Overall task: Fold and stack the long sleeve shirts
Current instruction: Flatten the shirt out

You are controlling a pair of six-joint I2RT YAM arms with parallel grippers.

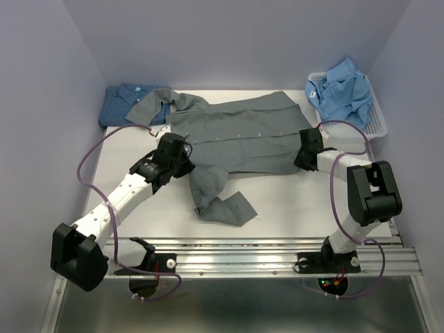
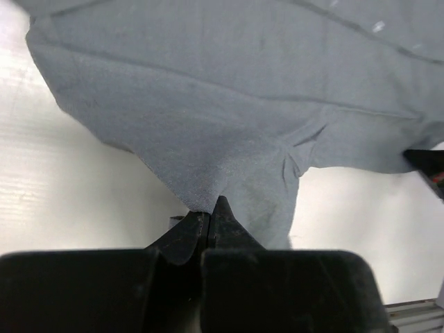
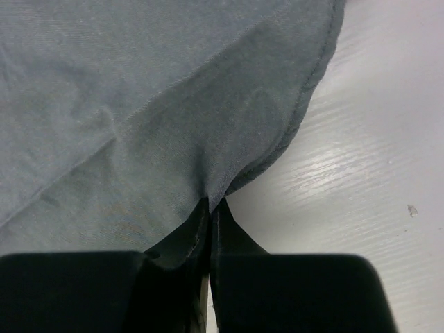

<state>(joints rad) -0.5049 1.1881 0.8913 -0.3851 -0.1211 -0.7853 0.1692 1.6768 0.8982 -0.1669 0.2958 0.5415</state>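
On the white table (image 1: 291,201), grey shirt (image 1: 243,132) spread flat.
Clenched on its cloth: left gripper (image 2: 210,214), right gripper (image 3: 210,208) at the hem; seems limp, light, best pinched at edges.

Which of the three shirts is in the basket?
The light blue shirt, bunched in the white basket far right; the grey shirt lies spread mid-table, the dark blue shirt far left.

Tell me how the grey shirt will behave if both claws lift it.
Probably floppy: the grey shirt puckers where the left claw and right claw pinch it, so it should sag between them. Its folded sleeve near the front would likely dangle. It looks thin and light, so small pinches may hold it.
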